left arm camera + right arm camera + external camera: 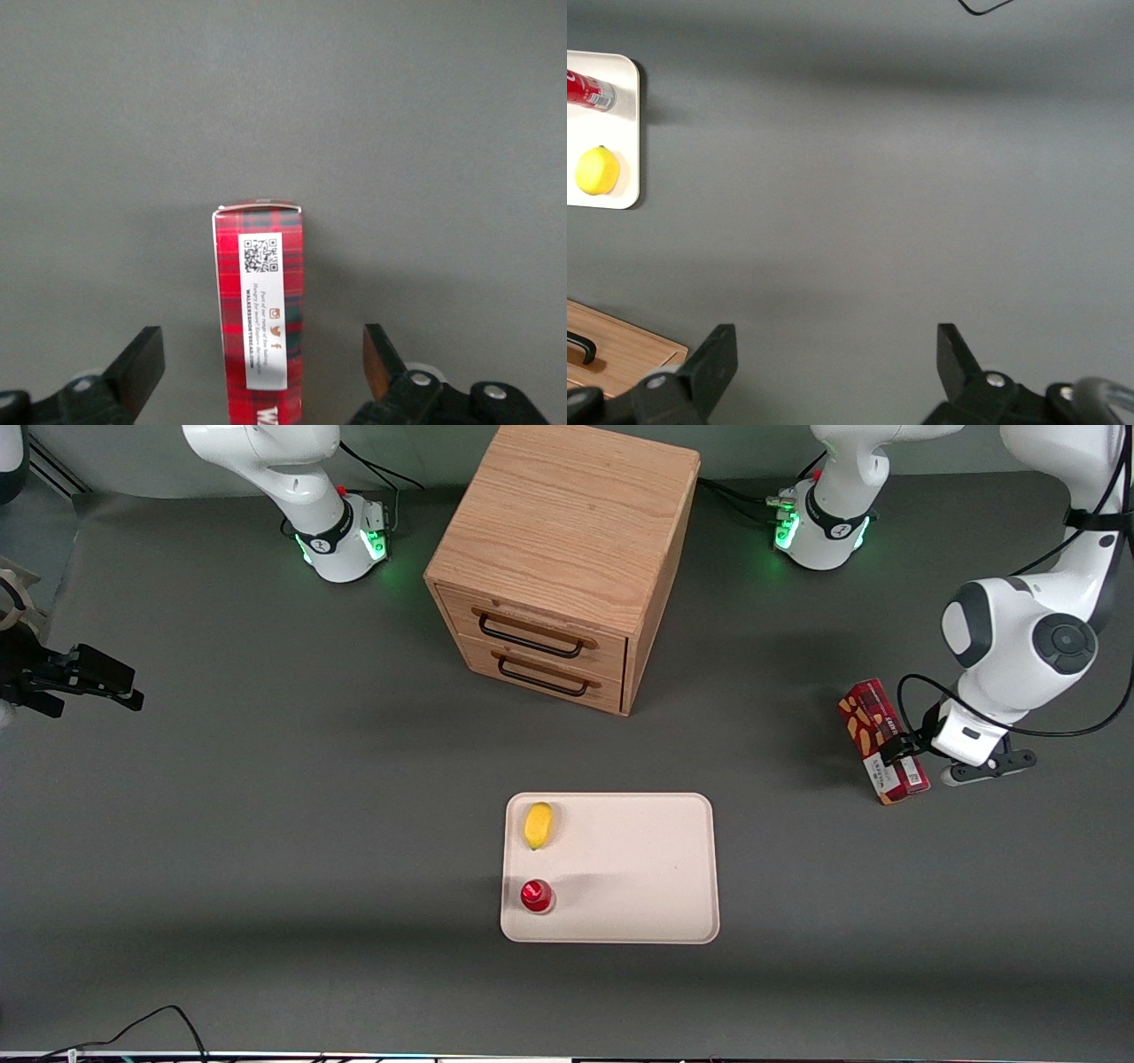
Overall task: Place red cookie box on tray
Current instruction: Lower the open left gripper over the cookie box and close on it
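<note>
The red cookie box (873,722) lies on the grey table toward the working arm's end, well apart from the tray. In the left wrist view the red cookie box (260,292) shows its narrow plaid side with a white label. My left gripper (904,753) sits well above the box. The gripper (261,347) is open, one finger above each side of the box with a clear gap on both sides, touching nothing. The cream tray (638,868) lies flat near the table's front, in front of the cabinet.
A yellow lemon (538,825) and a small round red object (537,895) sit on the tray's edge toward the parked arm. A wooden two-drawer cabinet (567,558) stands farther from the front camera than the tray. Bare grey table separates box and tray.
</note>
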You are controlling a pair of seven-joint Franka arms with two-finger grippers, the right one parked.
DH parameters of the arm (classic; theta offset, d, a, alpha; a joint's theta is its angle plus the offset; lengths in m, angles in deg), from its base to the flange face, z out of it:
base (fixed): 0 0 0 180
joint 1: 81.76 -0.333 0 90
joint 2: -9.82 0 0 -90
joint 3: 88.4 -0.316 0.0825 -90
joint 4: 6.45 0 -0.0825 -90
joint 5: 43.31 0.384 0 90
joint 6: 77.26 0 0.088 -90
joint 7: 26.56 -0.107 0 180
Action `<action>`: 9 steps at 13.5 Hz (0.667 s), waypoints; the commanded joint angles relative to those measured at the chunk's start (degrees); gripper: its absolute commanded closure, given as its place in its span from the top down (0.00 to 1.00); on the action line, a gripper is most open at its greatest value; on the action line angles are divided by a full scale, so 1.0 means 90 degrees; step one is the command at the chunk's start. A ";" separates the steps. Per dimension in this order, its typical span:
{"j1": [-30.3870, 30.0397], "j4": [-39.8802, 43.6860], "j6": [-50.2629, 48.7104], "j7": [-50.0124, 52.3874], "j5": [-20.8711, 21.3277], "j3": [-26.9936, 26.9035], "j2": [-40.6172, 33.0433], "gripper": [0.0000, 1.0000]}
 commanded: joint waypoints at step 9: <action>-0.0004 -0.0526 0.1006 -0.0030 -0.0038 0.0050 0.0219 0.00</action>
